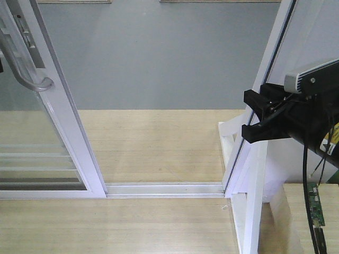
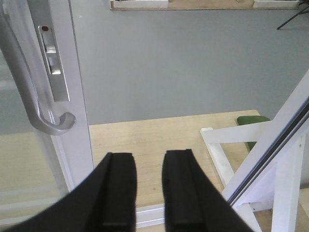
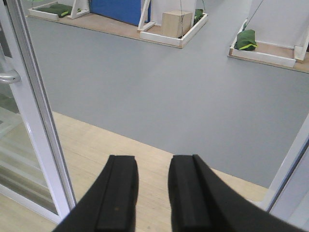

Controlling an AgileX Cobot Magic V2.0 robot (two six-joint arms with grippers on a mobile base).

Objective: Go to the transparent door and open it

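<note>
Both grippers hang free and hold nothing. Seen from its own wrist camera, the left gripper [image 2: 148, 186] shows two black fingers set a narrow gap apart, pointing over the wooden floor [image 2: 159, 140] toward the doorway. The right gripper [image 3: 152, 193] looks much the same from its wrist camera, two black fingers with a narrow gap and nothing between them; in the front view it appears at the right edge [image 1: 254, 114], close to the slanting white door frame [image 1: 267, 74] on that side.

One transparent door [image 1: 63, 119] stands at the left of the front view, slid aside so the middle of the opening is bare down to the white floor track [image 1: 164, 189]. Its single curved grey pull handle [image 2: 29, 92] sits on the white stile, with one metal lock plate [image 2: 53, 63] just beside it, close to the upper left of the left gripper but not touching it. Behind the glass, several white horizontal bars [image 1: 32, 169] show low down.

Beyond the track lies a strip of wooden floor, then grey floor [image 3: 169, 92]. Far across it the right wrist view shows one wooden box [image 3: 176, 23], one blue panel [image 3: 120, 9] and three green bags [image 3: 245, 39].
</note>
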